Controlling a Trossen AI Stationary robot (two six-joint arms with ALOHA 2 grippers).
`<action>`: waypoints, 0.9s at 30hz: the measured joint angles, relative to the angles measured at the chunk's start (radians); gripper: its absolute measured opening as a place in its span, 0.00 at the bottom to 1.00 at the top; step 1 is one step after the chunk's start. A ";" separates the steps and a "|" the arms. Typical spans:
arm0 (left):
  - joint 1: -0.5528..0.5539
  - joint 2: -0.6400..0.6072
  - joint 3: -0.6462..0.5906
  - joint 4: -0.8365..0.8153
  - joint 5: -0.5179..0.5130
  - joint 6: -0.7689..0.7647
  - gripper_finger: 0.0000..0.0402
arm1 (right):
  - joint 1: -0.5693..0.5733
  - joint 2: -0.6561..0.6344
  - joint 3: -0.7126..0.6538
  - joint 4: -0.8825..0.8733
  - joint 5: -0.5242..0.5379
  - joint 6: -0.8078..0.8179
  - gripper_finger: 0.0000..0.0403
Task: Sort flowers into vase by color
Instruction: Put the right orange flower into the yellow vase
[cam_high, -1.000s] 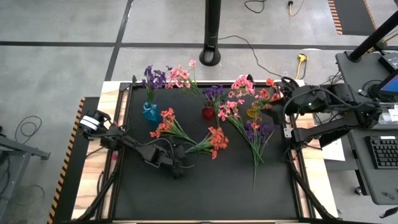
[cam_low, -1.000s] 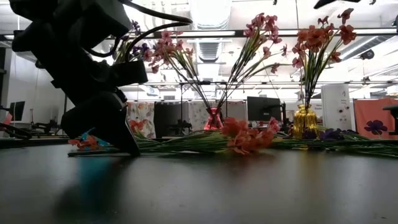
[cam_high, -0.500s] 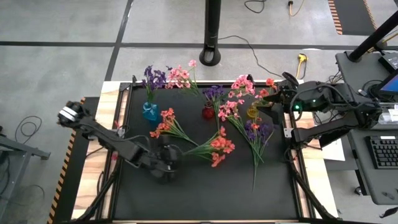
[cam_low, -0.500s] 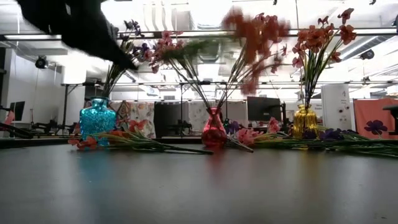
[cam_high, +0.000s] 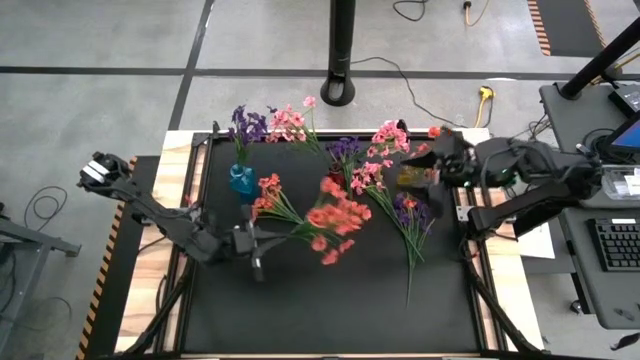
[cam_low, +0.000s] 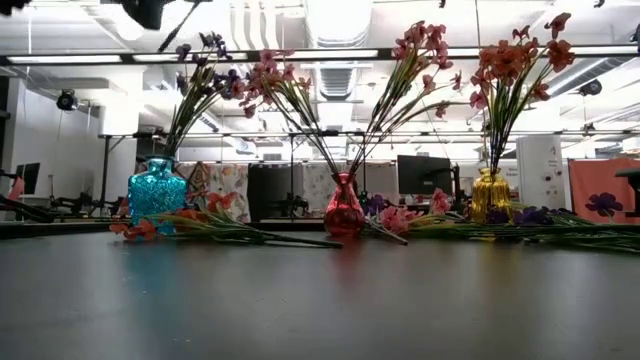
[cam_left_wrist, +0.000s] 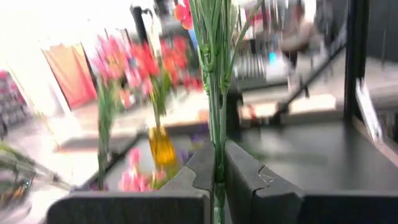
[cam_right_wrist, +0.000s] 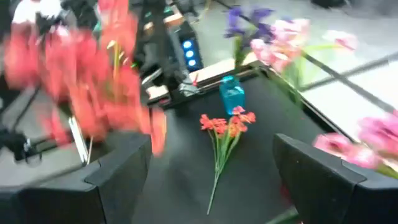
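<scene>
The left gripper clamps an orange-red spray by its stems, lengthwise straight ahead, blossoms pointing away from the gripper.

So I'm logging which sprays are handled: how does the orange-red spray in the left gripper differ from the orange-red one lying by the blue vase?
The held orange-red spray is off the mat, stems clamped in the shut left gripper; the loose orange-red spray lies flat on the black mat, untouched. The held one's blossoms reach toward the red vase; the loose one's lie beside the blue vase. Both have green stems.
</scene>
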 joint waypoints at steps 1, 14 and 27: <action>0.001 0.000 -0.020 0.085 0.001 0.035 0.00 | 0.015 0.019 0.000 0.020 0.000 -0.028 0.81; 0.001 0.107 0.005 0.432 0.055 0.172 0.00 | 0.109 0.345 -0.001 0.406 0.027 -0.286 0.81; 0.002 0.250 0.161 0.431 -0.005 0.290 0.00 | 0.110 0.523 -0.002 0.745 0.014 -0.422 0.81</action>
